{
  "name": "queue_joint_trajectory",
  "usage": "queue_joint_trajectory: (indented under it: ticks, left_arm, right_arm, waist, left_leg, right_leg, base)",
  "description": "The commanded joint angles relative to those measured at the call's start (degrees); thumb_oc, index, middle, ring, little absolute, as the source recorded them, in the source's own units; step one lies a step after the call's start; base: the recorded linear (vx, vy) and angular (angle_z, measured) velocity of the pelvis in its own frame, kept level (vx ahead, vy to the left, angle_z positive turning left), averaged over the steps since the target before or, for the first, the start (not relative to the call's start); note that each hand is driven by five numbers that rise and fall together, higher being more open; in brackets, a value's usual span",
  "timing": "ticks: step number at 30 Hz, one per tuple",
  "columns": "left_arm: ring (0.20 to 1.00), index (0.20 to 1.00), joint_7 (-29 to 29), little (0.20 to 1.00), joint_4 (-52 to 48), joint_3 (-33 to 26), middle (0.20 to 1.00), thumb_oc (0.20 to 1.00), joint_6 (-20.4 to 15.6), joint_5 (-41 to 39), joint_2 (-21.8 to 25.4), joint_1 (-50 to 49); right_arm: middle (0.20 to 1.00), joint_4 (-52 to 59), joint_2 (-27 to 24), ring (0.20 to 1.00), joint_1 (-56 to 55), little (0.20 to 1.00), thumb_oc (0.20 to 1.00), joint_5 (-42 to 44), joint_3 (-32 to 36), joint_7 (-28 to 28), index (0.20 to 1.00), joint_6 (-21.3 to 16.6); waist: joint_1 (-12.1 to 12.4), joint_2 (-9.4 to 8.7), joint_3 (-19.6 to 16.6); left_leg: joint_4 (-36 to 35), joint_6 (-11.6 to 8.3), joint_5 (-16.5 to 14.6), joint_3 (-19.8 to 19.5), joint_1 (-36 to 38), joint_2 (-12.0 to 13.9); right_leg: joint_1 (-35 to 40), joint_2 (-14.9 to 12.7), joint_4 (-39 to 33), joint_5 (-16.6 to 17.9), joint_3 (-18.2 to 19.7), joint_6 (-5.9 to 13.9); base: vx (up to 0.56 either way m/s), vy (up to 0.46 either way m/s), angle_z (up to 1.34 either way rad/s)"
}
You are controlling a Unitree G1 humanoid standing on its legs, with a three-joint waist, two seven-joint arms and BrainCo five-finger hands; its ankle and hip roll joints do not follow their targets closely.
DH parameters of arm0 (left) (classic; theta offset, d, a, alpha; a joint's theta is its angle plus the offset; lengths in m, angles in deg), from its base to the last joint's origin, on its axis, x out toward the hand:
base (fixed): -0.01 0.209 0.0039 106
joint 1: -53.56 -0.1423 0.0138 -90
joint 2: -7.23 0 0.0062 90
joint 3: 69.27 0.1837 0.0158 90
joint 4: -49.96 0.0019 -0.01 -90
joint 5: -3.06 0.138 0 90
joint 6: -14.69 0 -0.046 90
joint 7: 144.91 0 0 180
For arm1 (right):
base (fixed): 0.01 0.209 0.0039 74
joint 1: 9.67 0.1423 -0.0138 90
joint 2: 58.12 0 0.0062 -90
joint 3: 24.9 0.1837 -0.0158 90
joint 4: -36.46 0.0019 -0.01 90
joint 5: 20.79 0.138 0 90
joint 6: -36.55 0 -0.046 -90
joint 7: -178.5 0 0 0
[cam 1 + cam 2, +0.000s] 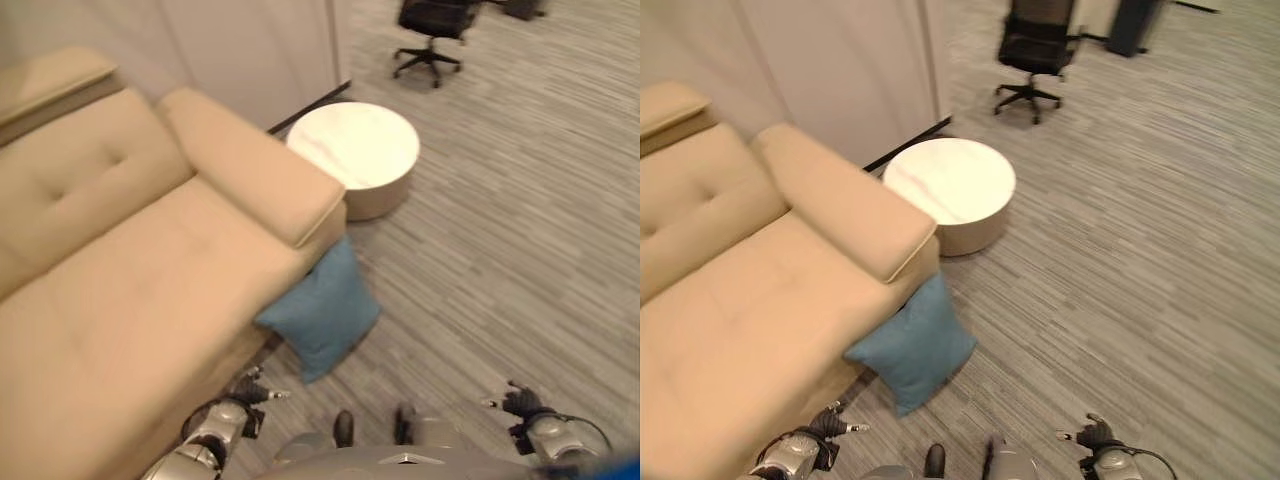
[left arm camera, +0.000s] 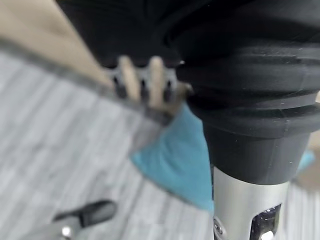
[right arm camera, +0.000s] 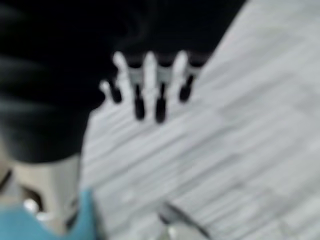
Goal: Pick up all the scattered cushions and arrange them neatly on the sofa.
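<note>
Grey carpet holds one blue cushion against one sofa; both hands' fingers relaxed, empty.

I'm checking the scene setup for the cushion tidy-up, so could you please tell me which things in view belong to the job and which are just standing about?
Part of the job:
- blue cushion, on the floor against the sofa's end
- beige sofa, seat bare

Just there:
- round white table
- black office chair

Both hands hold nothing: left hand, right hand.
</note>
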Motion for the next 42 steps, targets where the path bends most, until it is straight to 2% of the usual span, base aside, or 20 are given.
queue_joint_trajectory:
  ticks: [1, 4, 5, 6, 7, 9, 12, 14, 15, 16, 18, 22, 23, 24, 25, 26, 27, 29, 33, 42]
  left_arm:
    - [1.0, 1.0, -0.7, 1.0, -1.2, 0.3, 1.0, 1.0, -1.5, 0.4, -2.2, -0.6]
    - [1.0, 1.0, -0.3, 1.0, -0.3, 0.8, 1.0, 1.0, -1.4, 2.2, -2.7, -0.1]
    - [1.0, 1.0, -0.2, 1.0, -0.5, 1.1, 1.0, 1.0, -1.6, 1.9, -2.6, 0.2]
    - [1.0, 1.0, -0.3, 1.0, -0.9, 1.0, 1.0, 1.0, -1.7, 1.6, -2.5, 0.3]
    - [1.0, 1.0, -0.3, 1.0, -1.0, 1.0, 1.0, 1.0, -1.7, 1.6, -2.5, 0.3]
    - [1.0, 1.0, -0.2, 1.0, -1.8, 1.2, 1.0, 1.0, -1.6, 1.5, -3.0, 0.4]
    - [1.0, 1.0, 0.2, 1.0, -2.3, 1.4, 1.0, 1.0, -1.4, 2.2, -3.0, 0.2]
    - [1.0, 1.0, 0.2, 1.0, -2.2, 1.4, 1.0, 1.0, -1.3, 2.3, -2.9, 0.2]
    - [1.0, 1.0, 0.3, 1.0, -2.2, 1.5, 1.0, 1.0, -1.2, 2.5, -2.9, 0.2]
    - [1.0, 1.0, 0.3, 1.0, -2.2, 1.3, 1.0, 1.0, -1.1, 2.6, -2.9, 0.0]
    - [1.0, 1.0, 0.3, 1.0, -1.6, 0.6, 1.0, 1.0, -0.9, 2.5, -2.8, -0.7]
    - [1.0, 1.0, 0.4, 1.0, -0.9, -0.6, 1.0, 1.0, -0.6, 2.7, -2.3, -1.9]
    - [1.0, 1.0, 0.5, 1.0, -0.9, -1.5, 1.0, 1.0, -0.5, 2.3, -1.8, -2.3]
    - [1.0, 1.0, 0.5, 1.0, -0.9, -1.5, 1.0, 1.0, -0.5, 2.3, -1.8, -2.3]
    - [1.0, 1.0, 0.4, 1.0, -0.8, -1.4, 1.0, 1.0, -0.5, 2.4, -1.2, -2.1]
    - [1.0, 1.0, 0.3, 1.0, -0.7, -1.2, 1.0, 1.0, -0.7, 2.5, -0.8, -1.9]
    - [1.0, 1.0, 0.3, 1.0, -0.7, -1.2, 1.0, 1.0, -0.7, 2.5, -0.8, -1.8]
    - [1.0, 1.0, 0.1, 1.0, -0.5, -1.1, 1.0, 1.0, -1.0, 2.6, -0.5, -1.4]
    - [1.0, 1.0, -0.4, 1.0, -0.4, -1.4, 1.0, 1.0, -1.5, 2.4, -0.1, -1.0]
    - [1.0, 1.0, -0.8, 1.0, -0.7, -1.6, 1.0, 1.0, -1.6, 1.8, -0.3, -0.9]
  right_arm:
    - [1.0, 0.1, -0.8, 1.0, 0.2, 1.0, 1.0, 0.8, 1.2, -0.2, 1.0, -0.9]
    - [1.0, -4.2, -1.0, 1.0, 0.0, 1.0, 1.0, 0.7, 2.0, 0.0, 1.0, -1.1]
    - [1.0, -4.5, -1.2, 1.0, 0.4, 1.0, 1.0, 1.2, 2.0, -0.1, 1.0, -1.1]
    - [1.0, -4.7, -1.4, 1.0, 0.6, 1.0, 1.0, 1.6, 1.7, 0.0, 1.0, -1.4]
    - [1.0, -4.7, -1.4, 1.0, 0.6, 1.0, 1.0, 1.6, 1.7, 0.0, 1.0, -1.4]
    - [1.0, -5.2, -1.7, 1.0, 0.7, 1.0, 1.0, 2.4, 2.0, -0.1, 1.0, -1.2]
    - [1.0, -5.8, -1.7, 1.0, 0.3, 1.0, 1.0, 2.5, 2.8, -0.1, 1.0, -1.0]
    - [1.0, -5.9, -1.7, 1.0, 0.4, 1.0, 1.0, 2.6, 3.1, -0.2, 1.0, -1.0]
    - [1.0, -6.0, -1.6, 1.0, 0.4, 1.0, 1.0, 2.7, 3.5, -0.2, 1.0, -1.0]
    - [1.0, -6.1, -1.5, 1.0, 0.2, 1.0, 1.0, 2.7, 3.6, -0.1, 1.0, -0.8]
    - [1.0, -6.4, -1.2, 1.0, 0.2, 1.0, 1.0, 2.2, 3.2, -0.2, 1.0, -0.8]
    - [1.0, -6.8, -0.9, 1.0, 0.0, 1.0, 1.0, 1.0, 2.9, -0.1, 1.0, -0.7]
    - [1.0, -6.5, -0.9, 1.0, 0.5, 1.0, 1.0, 0.2, 2.5, 0.1, 1.0, -0.7]
    - [1.0, -6.5, -0.9, 1.0, 0.5, 1.0, 1.0, 0.2, 2.5, 0.1, 1.0, -0.7]
    - [1.0, -6.1, -0.7, 1.0, 1.4, 1.0, 1.0, 0.3, 2.3, 0.2, 1.0, -0.7]
    - [1.0, -6.0, -0.6, 1.0, 1.7, 1.0, 1.0, 0.6, 2.3, 0.3, 1.0, -0.9]
    - [1.0, -6.0, -0.6, 1.0, 1.8, 1.0, 1.0, 0.6, 2.3, 0.3, 1.0, -0.9]
    - [1.0, -5.9, -0.6, 1.0, 2.0, 1.0, 1.0, 1.0, 2.3, 0.4, 1.0, -0.9]
    - [1.0, -5.9, -0.7, 1.0, 1.7, 1.0, 1.0, 1.4, 2.4, 0.5, 1.0, -0.9]
    - [1.0, -5.6, -1.7, 1.0, 1.3, 1.0, 1.0, 0.4, 1.8, 0.1, 1.0, -1.0]
  waist:
    - [0.2, 0.68, 0.0]
    - [-0.2, -0.47, -0.5]
    - [-0.2, -0.8, -0.6]
    - [-0.3, -1.09, -0.4]
    - [-0.4, -1.06, -0.4]
    - [-1.0, -1.48, -0.4]
    - [-1.3, -1.03, -1.1]
    - [-1.5, -0.73, -1.4]
    - [-1.9, -0.75, -1.5]
    - [-1.8, -0.57, -1.6]
    - [-1.3, -0.27, -2.0]
    - [-0.4, -0.53, -3.0]
    - [0.6, -0.29, -2.7]
    - [0.6, -0.3, -2.7]
    - [0.2, -0.01, -1.7]
    - [-0.3, 0.04, -1.2]
    - [-0.3, 0.07, -1.4]
    - [-0.6, 0.22, -1.1]
    - [-1.4, -0.15, -1.4]
    - [-0.8, -0.88, -2.0]
  left_leg:
    - [3.1, -3.2, -1.1, 4.0, -0.8, 0.7]
    - [4.6, -5.3, -2.6, 1.4, -1.3, 1.7]
    - [6.1, -5.79, -2.8, 2.2, -2.7, 2.1]
    - [8.7, -6.48, -3.3, 5.5, -4.6, 3.8]
    - [8.9, -6.5, -3.4, 5.5, -4.7, 3.8]
    - [12.6, -6.3, -2.8, 18.5, -8.4, 7.8]
    - [10.9, -5.79, -1.5, 25.0, -9.5, 7.6]
    - [10.6, -6.23, -2.1, 26.3, -9.6, 7.6]
    - [9.5, -6.01, -0.5, 29.1, -9.6, 7.9]
    - [8.7, -5.92, -0.3, 29.6, -9.4, 7.8]
    - [6.1, -5.5, -0.3, 27.0, -7.7, 6.5]
    - [2.7, -4.96, 0.4, 26.6, -5.1, 5.7]
    - [1.1, -4.03, 0.5, 25.5, -3.8, 5.4]
    - [1.1, -4.02, 0.5, 25.5, -3.9, 5.3]
    - [0.9, -3.45, 0.9, 24.1, -3.9, 5.5]
    - [0.8, -3.28, 1.0, 22.8, -3.9, 5.4]
    - [0.8, -3.3, 1.1, 22.9, -4.1, 5.4]
    - [0.0, -3.48, 1.1, 21.4, -3.6, 5.3]
    - [0.1, -4.07, 0.6, 18.0, -3.3, 4.7]
    - [0.5, -5.96, 1.0, 16.2, -3.5, 5.7]
  right_leg:
    - [2.1, -0.4, -4.5, 9.7, -1.7, 2.55]
    - [6.4, -1.5, -9.3, 9.5, -4.2, 1.76]
    - [7.1, -2.0, -10.0, 9.5, -5.5, 1.74]
    - [8.6, -2.1, -10.7, 9.0, -7.3, 1.26]
    - [8.6, -2.0, -10.7, 9.0, -7.3, 1.25]
    - [11.4, -3.1, -12.3, 7.6, -13.3, 0.53]
    - [12.7, -2.6, -12.8, 6.9, -16.9, 0.33]
    - [13.3, -2.4, -12.9, 6.1, -17.3, 0.65]
    - [12.9, -2.7, -12.6, 6.4, -18.5, 0.27]
    - [13.3, -2.6, -12.5, 6.2, -19.4, 0.29]
    - [13.7, -2.2, -11.6, 5.5, -20.1, 0.33]
    - [14.9, -2.4, -10.7, 4.7, -21.3, 0.83]
    - [13.4, -3.5, -5.2, 4.0, -21.4, 1.44]
    - [13.4, -3.5, -5.1, 3.9, -21.4, 1.45]
    - [9.7, -4.1, 1.8, 4.4, -18.6, 2.46]
    - [8.0, -3.6, 3.2, 4.7, -15.1, 2.93]
    - [7.9, -3.5, 3.1, 4.8, -15.0, 2.88]
    - [7.7, -2.7, 0.2, 4.5, -10.0, 2.72]
    - [8.5, -3.1, -6.6, 6.6, -3.9, 2.98]
    - [12.2, -2.8, -11.7, 7.3, -8.1, 2.21]
  base:
    - [0.07, -0.143, 1.27]
    - [0.12, -0.292, 0.84]
    - [0.1, -0.351, 1.5]
    - [0.06, -0.236, 1.11]
    - [0.03, -0.241, 0.63]
    - [0.02, -0.211, 0.96]
    - [0.04, -0.114, 1.23]
    - [0.07, -0.032, 0.82]
    - [0.06, -0.018, 0.6]
    - [0.01, 0.009, 0.37]
    - [0.13, 0.033, 0.18]
    - [0.11, 0.067, -0.02]
    - [0.09, 0.113, 0.0]
    - [0.05, 0.128, -0.08]
    - [-0.01, 0.036, 0.01]
    - [-0.01, 0.034, 0.12]
    - [0.01, -0.016, 0.26]
    - [0.03, -0.054, 0.52]
    - [0.1, -0.117, 0.25]
    - [0.07, -0.116, 0.29]
